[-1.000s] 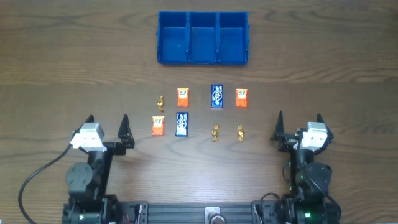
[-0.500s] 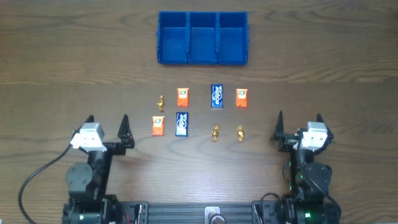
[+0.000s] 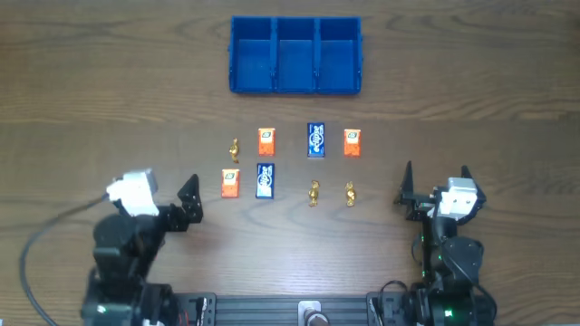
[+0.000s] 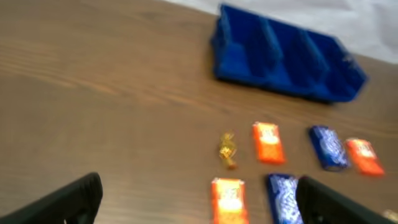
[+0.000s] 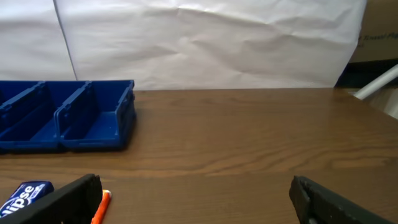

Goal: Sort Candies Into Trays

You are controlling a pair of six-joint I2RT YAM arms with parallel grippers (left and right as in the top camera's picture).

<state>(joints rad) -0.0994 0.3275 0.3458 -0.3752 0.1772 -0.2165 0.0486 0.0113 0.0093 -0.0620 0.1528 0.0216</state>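
Blu tray (image 3: pixel 295 89); orng/blu/gold candies (image 3: pixel 265 141)

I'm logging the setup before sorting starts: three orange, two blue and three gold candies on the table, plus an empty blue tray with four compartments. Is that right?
Not quite: the blue tray has three compartments, not four, as the top view shows. The rest of your log stands.

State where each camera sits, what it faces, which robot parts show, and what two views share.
Top view: overhead, looking down on table, tray, candies; left arm, right arm at bottom.
Left wrist view: on the left arm, facing candies and tray; left gripper shows.
Right wrist view: on the right arm, facing tray and white sheet; right gripper shows.
Shared: all show the tray.
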